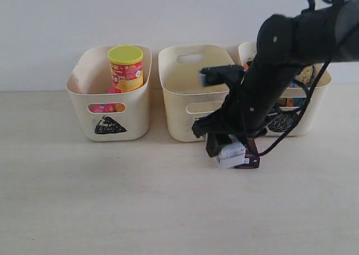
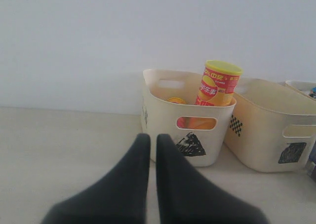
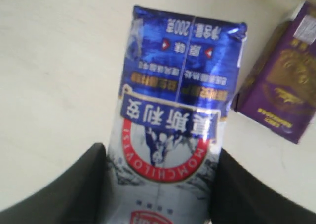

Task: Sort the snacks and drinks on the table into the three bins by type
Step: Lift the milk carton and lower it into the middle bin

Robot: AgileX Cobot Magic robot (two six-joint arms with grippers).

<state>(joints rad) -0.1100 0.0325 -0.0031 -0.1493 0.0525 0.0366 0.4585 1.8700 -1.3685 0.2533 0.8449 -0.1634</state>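
My right gripper (image 3: 160, 150) is shut on the white-and-blue drink carton (image 3: 177, 105), a finger pressed against each side. In the exterior view that carton (image 1: 231, 154) is low over the table in front of the middle bin (image 1: 179, 114). The dark purple carton (image 3: 281, 93) lies on the table right beside it (image 1: 252, 160). The yellow chip tube (image 1: 125, 68) stands in the left bin (image 1: 137, 112), and something pink (image 1: 106, 107) shows through that bin's handle cutout. My left gripper (image 2: 149, 137) is shut and empty, facing the left bin (image 2: 163, 115); it is out of the exterior view.
The right bin (image 1: 317, 98) is partly hidden behind my right arm; printed bags (image 1: 305, 75) show inside it. The three bins stand in a row against the white wall. Bare table stretches in front of them and to the left.
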